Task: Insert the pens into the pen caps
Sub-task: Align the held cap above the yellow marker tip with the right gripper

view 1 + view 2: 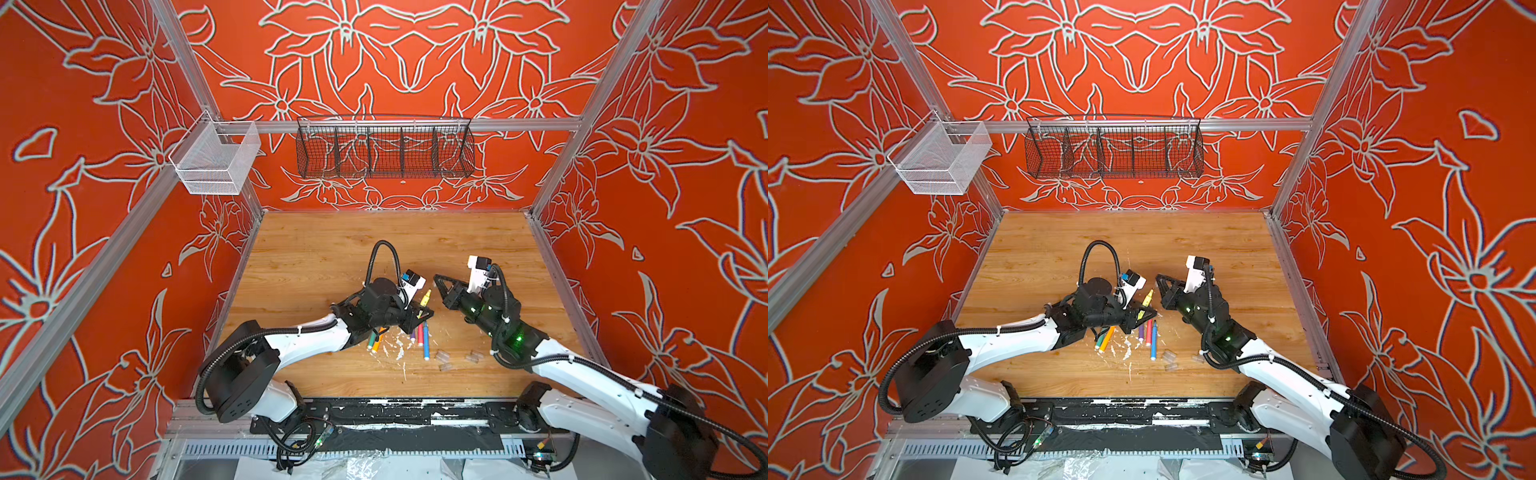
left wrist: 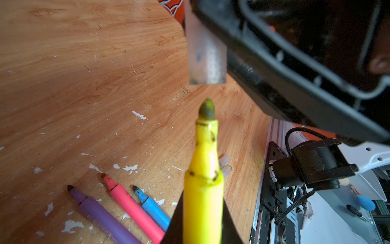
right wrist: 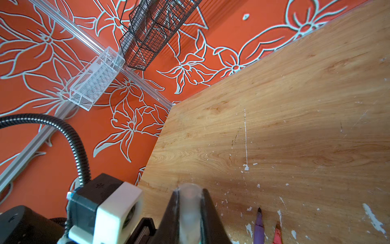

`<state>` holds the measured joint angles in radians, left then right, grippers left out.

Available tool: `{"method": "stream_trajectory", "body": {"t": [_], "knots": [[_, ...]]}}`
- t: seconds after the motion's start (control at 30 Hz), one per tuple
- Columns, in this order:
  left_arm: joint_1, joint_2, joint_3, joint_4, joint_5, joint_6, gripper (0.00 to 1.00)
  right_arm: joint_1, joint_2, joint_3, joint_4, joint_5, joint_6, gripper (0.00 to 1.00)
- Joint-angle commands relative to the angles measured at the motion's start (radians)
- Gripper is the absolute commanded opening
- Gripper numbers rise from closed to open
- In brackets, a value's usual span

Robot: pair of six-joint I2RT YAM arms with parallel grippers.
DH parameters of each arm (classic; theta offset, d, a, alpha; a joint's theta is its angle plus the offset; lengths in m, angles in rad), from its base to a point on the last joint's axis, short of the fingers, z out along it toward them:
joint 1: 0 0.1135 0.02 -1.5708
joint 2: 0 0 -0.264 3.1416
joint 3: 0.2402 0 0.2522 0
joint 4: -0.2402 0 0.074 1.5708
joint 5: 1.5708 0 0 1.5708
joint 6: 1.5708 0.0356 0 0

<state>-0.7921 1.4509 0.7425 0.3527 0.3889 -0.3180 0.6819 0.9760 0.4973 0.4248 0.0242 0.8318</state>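
Ahead of yellow pen (image 2: 203, 190) | clear cap (image 2: 206, 61), apart | five pens (image 2: 130, 209) on table (image 2: 84, 84)

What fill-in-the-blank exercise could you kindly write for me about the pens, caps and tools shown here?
The left tool grips the yellow pen; its tip is not yet ____ the clear cap held by the right tool.
The pink pen lies ____ the purple pen and the blue pen.
In both top views, ____ loose caps lie on the table.
Missing words: inside; between; three.
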Motion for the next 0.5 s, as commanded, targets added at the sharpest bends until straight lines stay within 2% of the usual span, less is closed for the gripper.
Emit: {"method": "stream_trajectory", "body": {"t": [0.0,0.47], "knots": [[-0.002,0.015,0.024,-0.001,0.018,0.014,0.0,-0.005,0.001,-0.012,0.034,-0.015,0.018,0.0],[0.011,0.014,0.015,0.018,0.021,-0.015,0.0,-0.005,0.079,0.001,0.072,-0.084,0.034,0.0]]}}
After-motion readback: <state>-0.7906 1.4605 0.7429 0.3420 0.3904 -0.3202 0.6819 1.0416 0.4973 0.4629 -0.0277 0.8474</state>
